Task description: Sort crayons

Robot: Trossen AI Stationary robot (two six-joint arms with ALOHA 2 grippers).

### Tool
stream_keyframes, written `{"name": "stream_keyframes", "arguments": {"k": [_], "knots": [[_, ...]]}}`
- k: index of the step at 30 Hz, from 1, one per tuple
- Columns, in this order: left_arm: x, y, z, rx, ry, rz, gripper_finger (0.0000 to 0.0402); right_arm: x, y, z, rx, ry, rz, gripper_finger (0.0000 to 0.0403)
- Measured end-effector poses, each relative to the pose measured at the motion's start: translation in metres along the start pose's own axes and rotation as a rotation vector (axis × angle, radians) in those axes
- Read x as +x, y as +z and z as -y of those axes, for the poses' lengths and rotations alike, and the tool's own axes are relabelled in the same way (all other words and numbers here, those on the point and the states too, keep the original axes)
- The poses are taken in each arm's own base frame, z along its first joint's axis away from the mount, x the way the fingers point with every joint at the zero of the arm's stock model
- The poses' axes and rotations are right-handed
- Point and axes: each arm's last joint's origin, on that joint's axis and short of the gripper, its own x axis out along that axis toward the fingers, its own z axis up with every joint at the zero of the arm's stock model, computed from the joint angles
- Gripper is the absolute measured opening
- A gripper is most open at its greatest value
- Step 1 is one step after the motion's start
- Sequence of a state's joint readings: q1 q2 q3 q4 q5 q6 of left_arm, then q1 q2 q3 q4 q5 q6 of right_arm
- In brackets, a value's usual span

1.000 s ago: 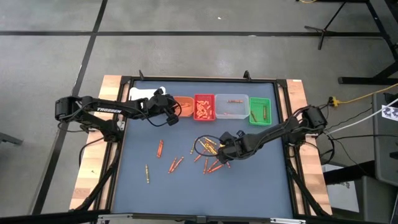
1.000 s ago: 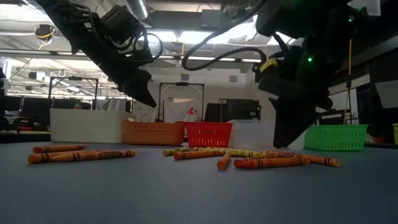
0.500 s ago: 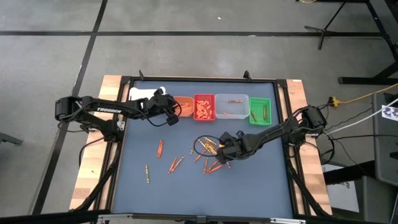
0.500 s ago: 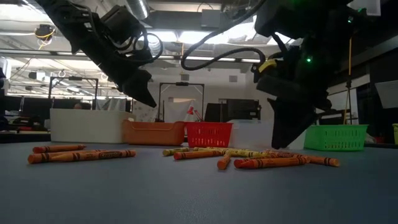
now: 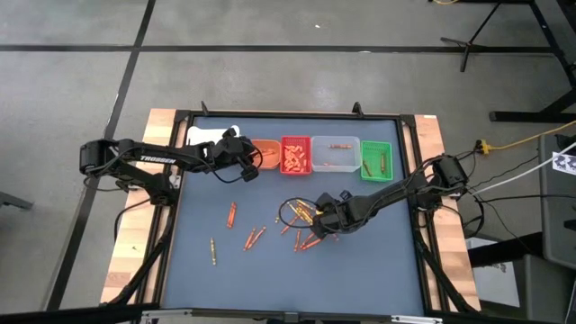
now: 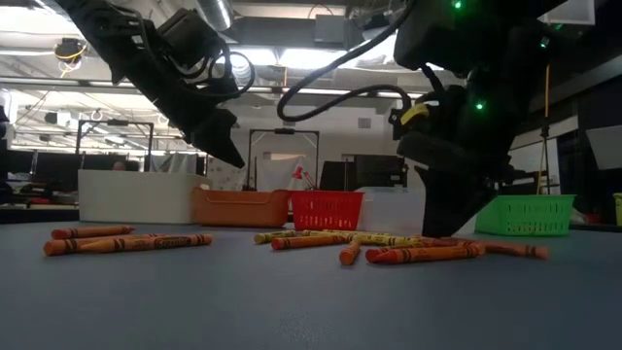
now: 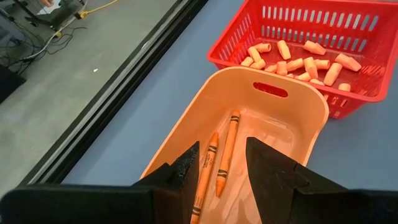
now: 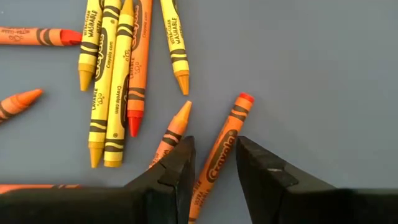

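Orange-red crayon (image 8: 219,154) between right gripper (image 8: 211,163) fingers, unclenched, long axis along them; left gripper (image 7: 221,165) fingers unclenched.

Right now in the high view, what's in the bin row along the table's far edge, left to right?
White bin → left hand over the orange bin → red bin → clear bin → green bin.

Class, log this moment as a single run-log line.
left gripper: open, over orange bin | right gripper: open, astride orange crayon | loose crayons unsorted
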State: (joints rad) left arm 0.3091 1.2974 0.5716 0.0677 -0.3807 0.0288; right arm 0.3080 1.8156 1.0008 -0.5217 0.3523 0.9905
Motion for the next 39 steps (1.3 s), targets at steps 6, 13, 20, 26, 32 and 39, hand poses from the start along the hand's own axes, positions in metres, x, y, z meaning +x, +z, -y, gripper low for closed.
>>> {"name": "stream_keyframes", "arguments": {"k": [6,13,20,26,32,39], "knots": [[0.0,0.0,0.0,0.0,0.0,0.0,0.0116,0.0,0.0,0.0,0.0,-0.002,0.003,0.0089],[0.0,0.0,0.0,0.0,0.0,0.0,0.0116,0.0,0.0,0.0,-0.002,-0.009,0.007,0.0015],[0.0,0.0,0.0,0.0,0.0,0.0,0.0116,0.0,0.0,0.0,-0.002,-0.009,0.006,0.0026],[0.0,0.0,0.0,0.0,0.0,0.0,0.0116,-0.002,0.0,0.002,-0.008,-0.012,-0.004,0.002],[0.0,0.0,0.0,0.0,0.0,0.0,0.0116,-0.022,0.003,0.012,-0.036,-0.023,-0.003,0.0008],[0.0,0.0,0.0,-0.001,0.0,0.0,0.0116,-0.064,0.008,0.038,-0.055,-0.114,0.058,0.0019]]}}
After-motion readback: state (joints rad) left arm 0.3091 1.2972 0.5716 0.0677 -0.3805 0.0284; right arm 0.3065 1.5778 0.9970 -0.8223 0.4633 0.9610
